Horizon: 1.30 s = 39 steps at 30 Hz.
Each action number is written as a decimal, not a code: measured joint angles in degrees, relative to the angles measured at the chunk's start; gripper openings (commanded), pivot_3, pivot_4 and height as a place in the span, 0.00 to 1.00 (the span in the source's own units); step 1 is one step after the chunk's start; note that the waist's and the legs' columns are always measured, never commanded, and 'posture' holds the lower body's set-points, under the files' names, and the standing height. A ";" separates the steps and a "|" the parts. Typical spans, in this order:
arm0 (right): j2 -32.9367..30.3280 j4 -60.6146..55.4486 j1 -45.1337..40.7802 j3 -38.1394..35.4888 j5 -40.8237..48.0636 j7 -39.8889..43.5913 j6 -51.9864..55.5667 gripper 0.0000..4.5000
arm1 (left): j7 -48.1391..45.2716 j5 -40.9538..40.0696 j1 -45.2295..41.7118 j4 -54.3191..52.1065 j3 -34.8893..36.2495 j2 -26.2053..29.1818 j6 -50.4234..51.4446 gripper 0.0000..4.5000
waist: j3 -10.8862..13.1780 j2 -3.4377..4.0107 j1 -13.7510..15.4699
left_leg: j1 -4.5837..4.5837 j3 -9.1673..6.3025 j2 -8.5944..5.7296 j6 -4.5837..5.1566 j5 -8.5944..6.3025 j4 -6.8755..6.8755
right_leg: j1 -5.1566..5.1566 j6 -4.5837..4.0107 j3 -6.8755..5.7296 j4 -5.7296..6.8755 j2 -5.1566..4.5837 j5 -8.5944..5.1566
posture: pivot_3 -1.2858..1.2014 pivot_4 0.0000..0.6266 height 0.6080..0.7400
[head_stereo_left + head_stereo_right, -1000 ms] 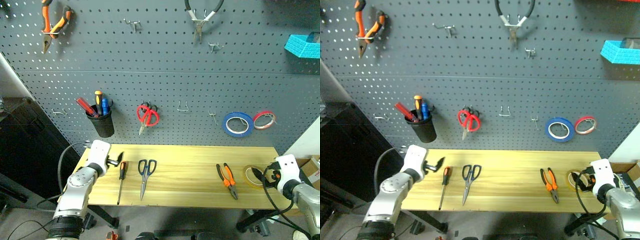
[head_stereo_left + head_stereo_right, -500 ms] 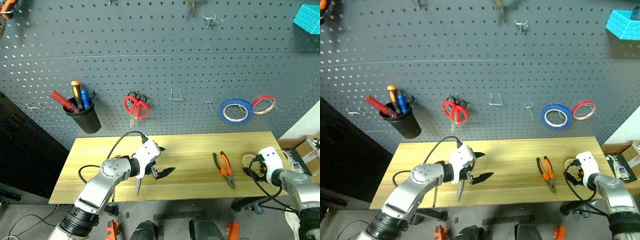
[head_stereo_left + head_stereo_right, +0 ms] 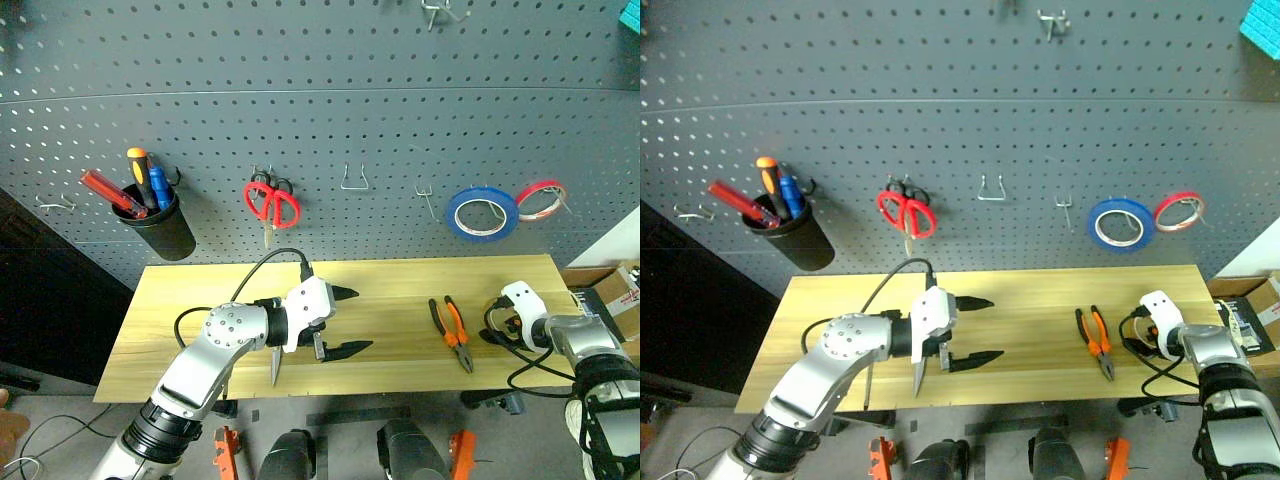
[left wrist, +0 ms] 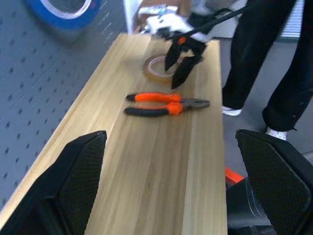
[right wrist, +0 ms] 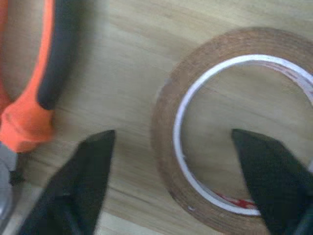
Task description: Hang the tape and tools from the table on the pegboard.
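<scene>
On table (image 3: 400,275): one tape (image 5: 234,127) | one pliers (image 3: 451,333) | scissors (image 3: 273,365) probably one

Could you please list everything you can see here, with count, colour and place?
Pegboard: one, dark grey, behind the table.
Table: one, pale wood.
Tape: one, yellowish roll, flat on the table's right end.
Pliers: one, orange-and-black handles, on the table beside the tape.
Scissors: one, blade tip showing under the left arm.
Red scissors: one, hanging on the pegboard.
Black cup: one, on the pegboard, holding red, orange and blue tools.
Blue tape roll: one, on a hook.
Red-and-white tape roll: one, beside it.
Person: dark trousers, by the table's end.
Left gripper: open, above the table's middle.
Right gripper: fingers astride the tape's rim.
</scene>
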 measured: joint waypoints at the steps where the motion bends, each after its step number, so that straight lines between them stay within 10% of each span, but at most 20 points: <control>1: -0.03 0.71 -0.28 0.15 -0.55 0.09 -0.53 0.57 | -0.21 -0.07 -0.04 0.01 0.06 0.04 -0.01 1.00 | -0.01 -0.02 0.05 | 0.00 -0.02 0.00 0.00 0.00 0.01 | 0.01 0.00 0.00 0.00 0.00 0.00 | 0.48 0.35 1.00; 8: 0.90 -1.19 1.66 -0.30 -2.11 -0.78 -1.95 0.09 | -2.04 -4.69 -1.01 0.54 2.71 -0.06 3.37 1.00 | -0.12 -0.27 0.04 | -0.01 -0.04 0.01 -0.01 -0.01 0.19 | 0.05 0.08 0.01 0.04 0.02 0.05 | 0.47 0.33 1.00; 24: 3.59 -81.21 45.36 -12.89 -7.45 -18.40 10.62 0.09 | 0.54 -6.03 -0.10 2.95 8.28 -1.99 -0.84 1.00 | -0.05 0.01 -0.17 | -0.26 0.04 0.05 -0.07 -0.12 0.59 | -0.37 0.28 0.20 0.57 0.07 -0.01 | 0.45 0.32 1.00; 30: 5.80 -90.91 39.12 1.14 -21.95 -26.27 3.28 0.09 | 3.09 -4.38 -0.23 4.71 9.11 -3.82 -6.24 1.00 | -0.02 -0.06 -0.25 | -0.08 0.33 -0.01 -0.08 -0.10 0.75 | -0.33 0.65 0.37 0.71 0.06 -0.05 | 0.45 0.32 1.00; 39: 8.87 -75.00 21.60 5.16 -22.79 -26.03 -6.13 0.09 | 8.72 -3.94 0.27 7.18 12.19 -5.74 -7.42 1.00 | 0.02 -0.22 0.20 | -0.19 0.27 -0.06 -0.04 -0.09 0.71 | -0.41 0.38 0.33 0.68 0.03 0.10 | 0.47 0.30 1.00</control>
